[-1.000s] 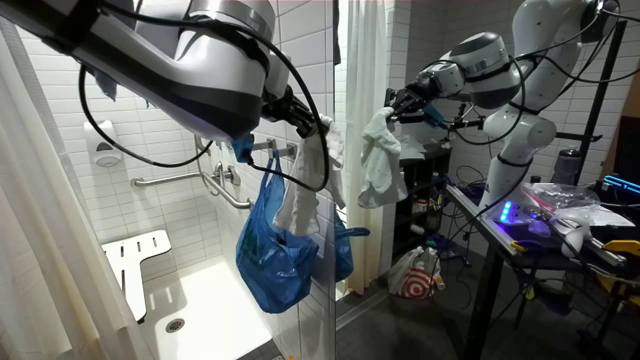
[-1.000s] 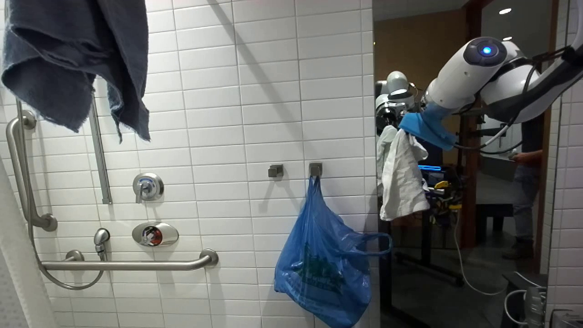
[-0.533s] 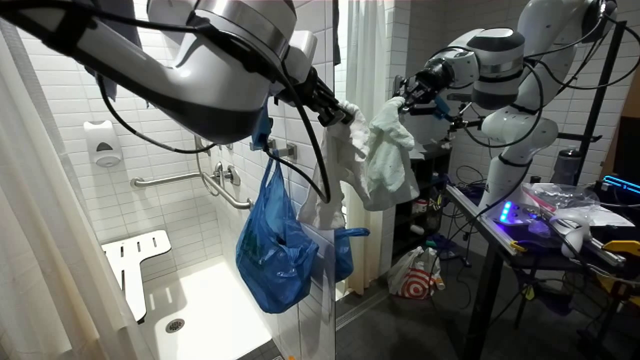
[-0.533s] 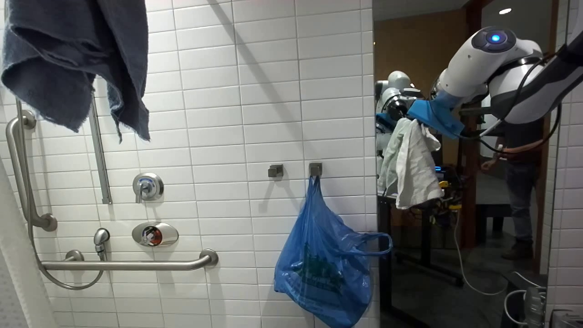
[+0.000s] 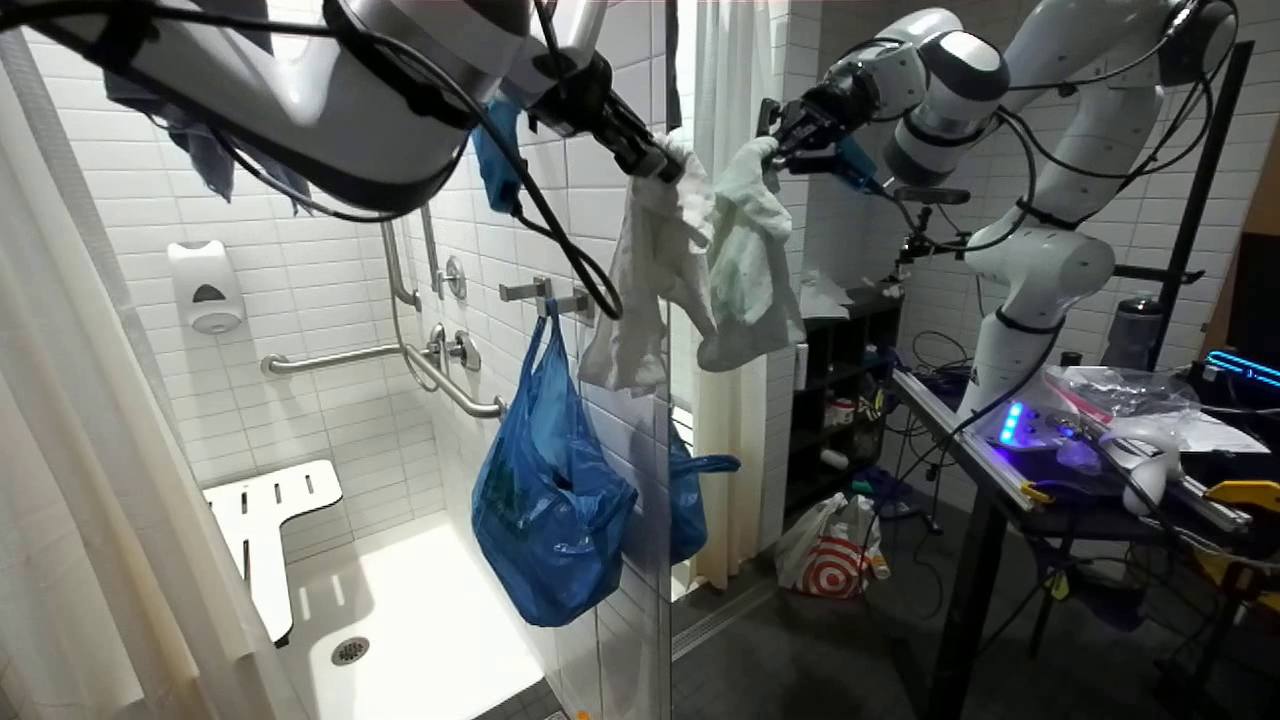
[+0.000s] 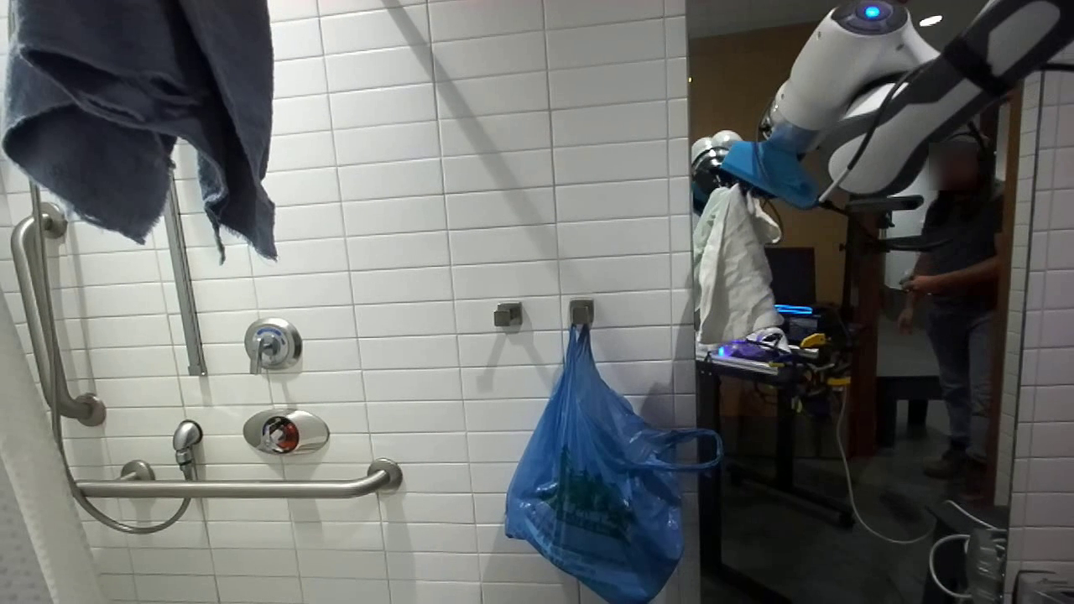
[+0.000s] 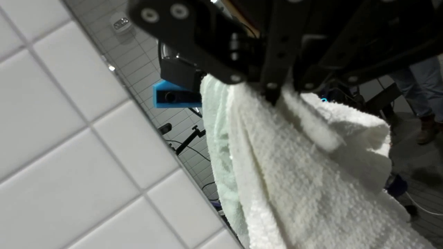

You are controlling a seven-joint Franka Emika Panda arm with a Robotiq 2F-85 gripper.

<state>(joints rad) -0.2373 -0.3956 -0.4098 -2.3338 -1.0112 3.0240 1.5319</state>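
Note:
My gripper (image 5: 655, 168) is shut on a white towel (image 5: 645, 285) in an exterior view, and the cloth hangs down below the fingers. The towel also hangs in an exterior view (image 6: 738, 268), where a blue wrist housing (image 6: 768, 172) hides the fingertips. In the wrist view the gripper (image 7: 273, 91) comes in from the top and pinches the towel (image 7: 304, 180) in folds. The towel hangs in front of a mirror (image 6: 906, 520), which shows its greenish reflection (image 7: 221, 155). A blue plastic bag (image 5: 555, 490) hangs on a wall hook (image 6: 581, 312) below and beside the towel.
Another square wall hook (image 6: 508, 315) holds nothing. A dark blue towel (image 6: 143, 109) hangs at upper left. A grab bar (image 6: 235, 489), shower controls (image 6: 273, 344), a white seat (image 5: 260, 520) and a curtain (image 5: 100, 420) are around. A person (image 6: 961, 294) shows in the mirror.
The gripper and white towel first moved toward the mirror side, then rose and came partway back. The towel stays held throughout. The blue bag has not moved.

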